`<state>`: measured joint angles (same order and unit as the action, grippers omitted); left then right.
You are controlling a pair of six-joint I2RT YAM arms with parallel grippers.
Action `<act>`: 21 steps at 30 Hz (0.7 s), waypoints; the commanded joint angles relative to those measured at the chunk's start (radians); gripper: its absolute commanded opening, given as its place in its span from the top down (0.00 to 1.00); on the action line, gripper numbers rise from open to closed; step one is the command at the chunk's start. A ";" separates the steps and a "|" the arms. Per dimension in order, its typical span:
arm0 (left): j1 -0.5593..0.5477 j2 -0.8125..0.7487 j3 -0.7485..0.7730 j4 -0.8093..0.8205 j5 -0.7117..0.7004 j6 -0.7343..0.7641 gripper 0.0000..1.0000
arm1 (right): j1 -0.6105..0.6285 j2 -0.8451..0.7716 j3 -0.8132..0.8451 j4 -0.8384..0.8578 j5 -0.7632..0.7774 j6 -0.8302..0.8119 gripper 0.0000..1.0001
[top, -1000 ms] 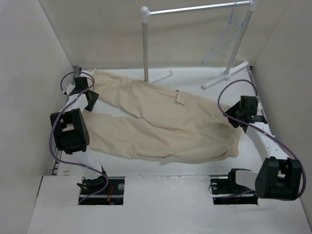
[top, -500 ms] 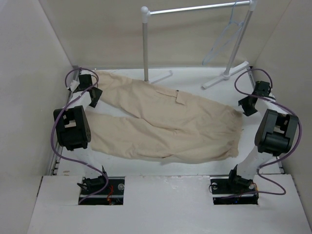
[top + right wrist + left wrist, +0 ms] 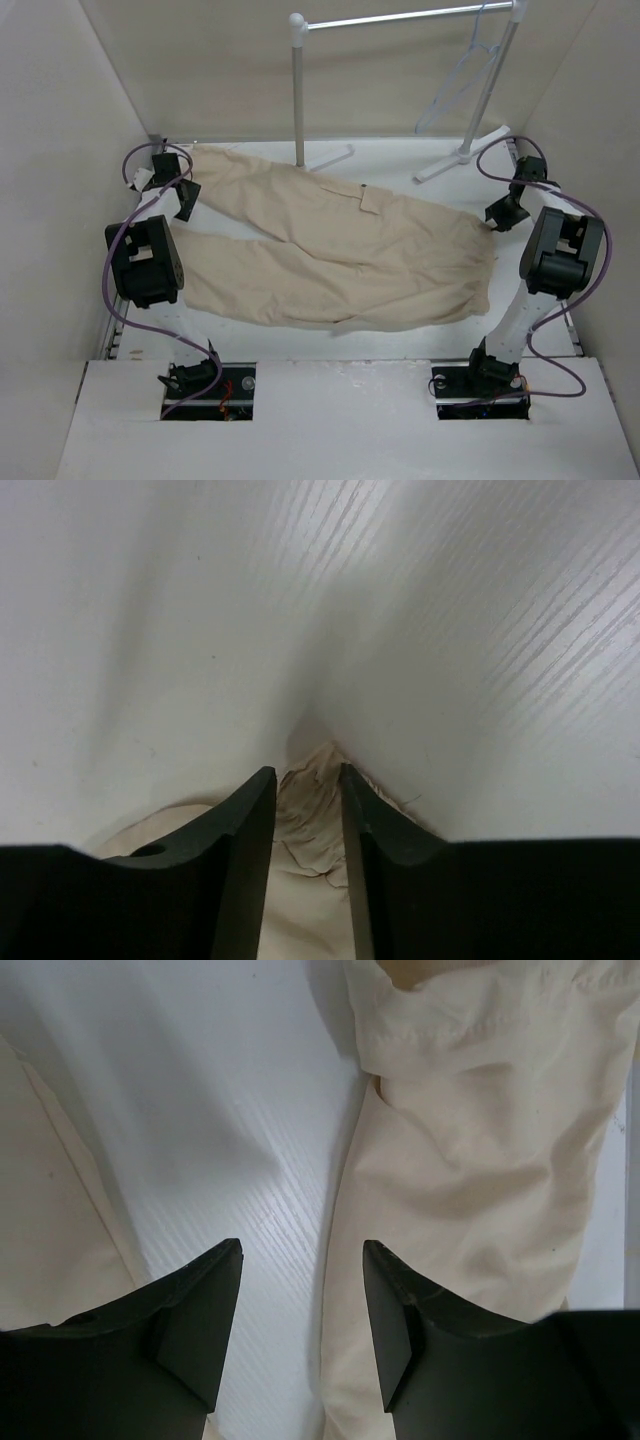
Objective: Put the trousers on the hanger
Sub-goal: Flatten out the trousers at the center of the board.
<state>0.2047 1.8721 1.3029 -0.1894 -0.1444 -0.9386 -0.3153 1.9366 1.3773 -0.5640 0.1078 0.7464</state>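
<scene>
The beige trousers point(image 3: 330, 250) lie flat across the table, legs to the left and waist to the right. The pale hanger point(image 3: 465, 75) hangs from the rail at the back right. My left gripper point(image 3: 185, 200) hovers open over the far leg's cuff end. In the left wrist view its jaws point(image 3: 302, 1260) straddle the edge of the trouser cloth point(image 3: 480, 1160) and the bare table. My right gripper point(image 3: 500, 215) is at the far right corner of the waist. In the right wrist view its jaws point(image 3: 307, 775) are pressed on a bunched fold of trouser cloth point(image 3: 310, 820).
A white garment rack stands at the back, its post point(image 3: 298, 90) just behind the trousers and its foot point(image 3: 460, 155) at the back right. White walls point(image 3: 60, 150) close in both sides. Purple cables loop from each arm.
My right arm has come down at the far right corner of the waist, and its jaws have closed on cloth. The left gripper has barely shifted.
</scene>
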 commanded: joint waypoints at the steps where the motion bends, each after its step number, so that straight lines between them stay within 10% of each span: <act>1: 0.028 0.007 0.064 0.004 -0.046 -0.038 0.50 | 0.017 0.010 0.071 -0.123 0.001 -0.054 0.61; 4: 0.042 0.021 0.090 0.002 -0.058 -0.048 0.49 | 0.018 0.010 0.071 -0.126 0.003 -0.056 0.59; 5: 0.045 0.025 0.098 0.002 -0.060 -0.051 0.49 | 0.032 -0.040 0.040 -0.140 0.025 -0.067 0.39; 10: 0.045 0.048 0.104 0.016 -0.061 -0.071 0.48 | 0.032 -0.064 0.012 -0.122 0.038 -0.070 0.36; 18: 0.043 0.079 0.137 0.011 -0.060 -0.098 0.48 | 0.032 0.001 0.065 -0.152 -0.002 -0.027 0.90; 21: 0.046 0.081 0.141 0.013 -0.049 -0.098 0.48 | -0.003 -0.028 0.091 -0.140 0.024 -0.013 0.97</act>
<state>0.2485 1.9675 1.3922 -0.1841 -0.1867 -1.0164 -0.2909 1.9373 1.4025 -0.7002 0.1127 0.7113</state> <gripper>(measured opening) 0.521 0.043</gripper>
